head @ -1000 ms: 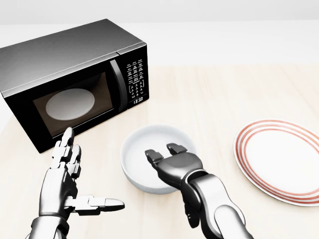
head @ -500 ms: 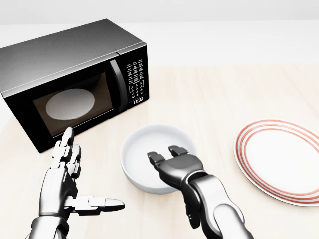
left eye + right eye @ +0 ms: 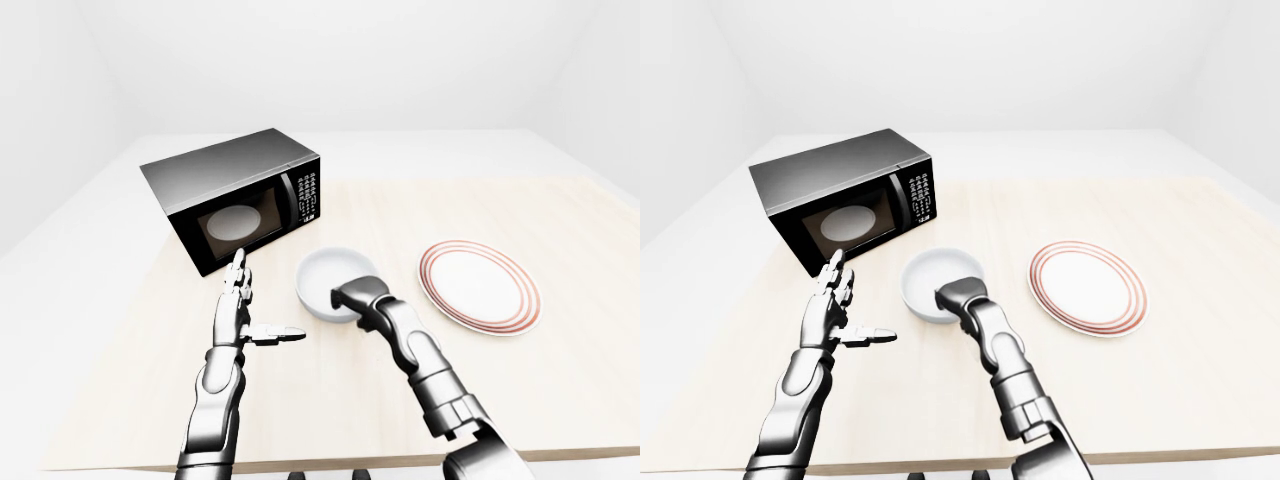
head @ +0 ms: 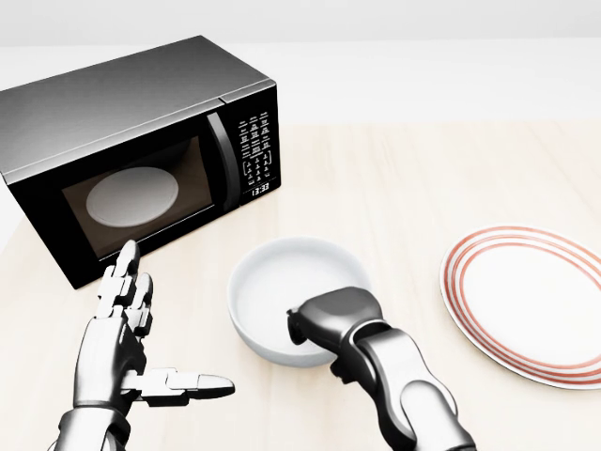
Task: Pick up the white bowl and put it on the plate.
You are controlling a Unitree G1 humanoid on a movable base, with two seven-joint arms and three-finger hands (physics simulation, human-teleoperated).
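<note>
The white bowl point(image 4: 299, 299) sits on the pale wooden surface point(image 4: 404, 178) at the centre of the head view, just below and to the right of the black microwave point(image 4: 141, 150) that fills the upper left. The right hand point(image 4: 331, 324) has its dark fingers curled over the bowl's near rim at the lower right of the bowl; they look clenched on that edge, some tucked inside the wall and the rest hidden beneath the knuckles, so I judge it a pinch on the rim, though the contact under the hand cannot be seen. Gripping the near edge makes sense: it is the part closest to the arm, and a thin wall gives three fingers something to close round.

The bowl still appears to rest flat on the surface, not lifted.

The left hand point(image 4: 127, 329) stands at the lower left of the head view, well apart from the bowl, fingers released and spread, thumb pointing toward the centre. It holds nothing and seems parked out of the way, leaving the path clear.

The plate with red rings point(image 4: 526, 301) lies at the right edge of the head view, apart from the bowl with bare surface between them. It lies on the right arm's side, so the carry should be a short lift and a sweep to the right of the frame. A rim grip may let the bowl tilt as it rises.

Inside the microwave, behind the dark door, a pale round turntable point(image 4: 132, 197) shows; it plays no part here.
</note>
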